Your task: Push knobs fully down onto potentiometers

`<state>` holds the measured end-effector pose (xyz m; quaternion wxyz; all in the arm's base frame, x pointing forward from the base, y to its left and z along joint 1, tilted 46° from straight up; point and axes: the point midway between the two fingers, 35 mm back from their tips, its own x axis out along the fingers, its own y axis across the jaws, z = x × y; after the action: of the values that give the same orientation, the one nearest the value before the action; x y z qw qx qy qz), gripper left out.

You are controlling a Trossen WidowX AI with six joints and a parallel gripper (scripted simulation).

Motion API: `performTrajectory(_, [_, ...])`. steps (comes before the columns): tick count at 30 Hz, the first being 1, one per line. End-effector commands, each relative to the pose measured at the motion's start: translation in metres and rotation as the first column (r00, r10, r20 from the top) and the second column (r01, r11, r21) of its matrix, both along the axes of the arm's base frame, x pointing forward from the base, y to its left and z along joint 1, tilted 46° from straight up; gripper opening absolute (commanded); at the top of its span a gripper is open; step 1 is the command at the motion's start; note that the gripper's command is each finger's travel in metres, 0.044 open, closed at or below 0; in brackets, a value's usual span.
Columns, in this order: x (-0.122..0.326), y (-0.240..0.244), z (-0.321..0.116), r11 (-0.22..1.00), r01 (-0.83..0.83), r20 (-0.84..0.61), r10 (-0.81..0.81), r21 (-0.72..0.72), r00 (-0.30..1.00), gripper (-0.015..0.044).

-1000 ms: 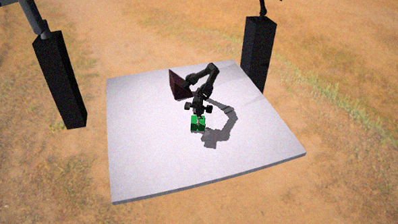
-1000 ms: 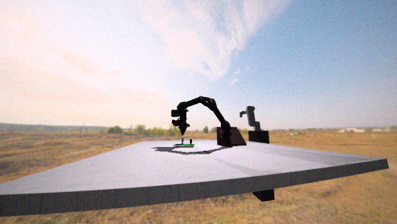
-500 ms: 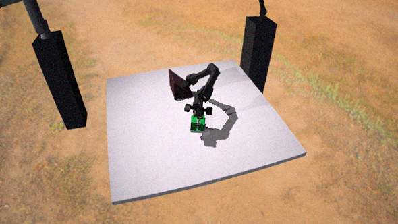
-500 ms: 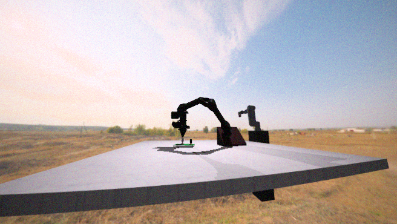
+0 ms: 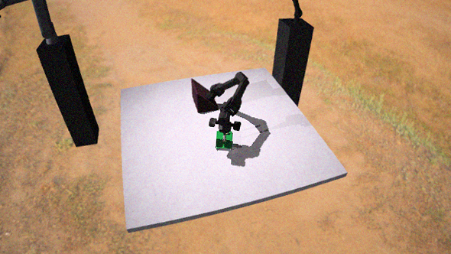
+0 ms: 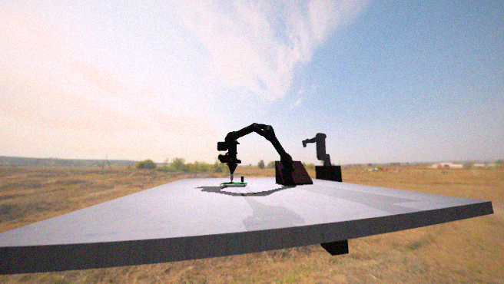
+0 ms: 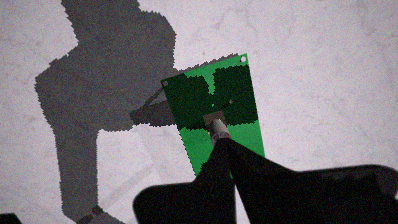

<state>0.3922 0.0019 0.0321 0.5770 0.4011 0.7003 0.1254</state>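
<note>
The green circuit board (image 5: pixel 229 136) (image 6: pixel 240 184) (image 7: pixel 251 139) stands low on the table under the arm. A pale knob (image 6: pixel 232 178) (image 7: pixel 219 128) stands upright over a brownish potentiometer (image 7: pixel 209 118). A dark knob (image 6: pixel 242 179) stands beside it on the board's side nearer the arm base; in the wrist view it is hidden behind the fingers. My gripper (image 5: pixel 225 132) (image 6: pixel 232 174) (image 7: pixel 223 142) is shut, pointing down, its fingertips together at the top of the pale knob. Nothing shows between the fingers. Any gap under either knob is too small to tell.
The white table (image 5: pixel 170 173) (image 6: pixel 154 215) carries a dark red wedge-shaped block (image 5: pixel 202 99) (image 6: pixel 303 173) beside the arm base. Two black pillars (image 5: pixel 68 94) (image 5: pixel 293 54) with other arms stand beyond the table edges. The arm's shadow falls across the board and table.
</note>
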Motion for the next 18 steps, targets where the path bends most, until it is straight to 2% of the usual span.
performTrajectory(1, [-0.0005, 0.0025, -0.0012, 1.0, 0.0, -0.003, 0.0, 0.004, 1.0, 0.0])
performTrajectory(18, [-0.0006, 0.0058, -0.0044, 1.0, 0.0, -0.003, 0.0, 0.004, 1.0, 0.0])
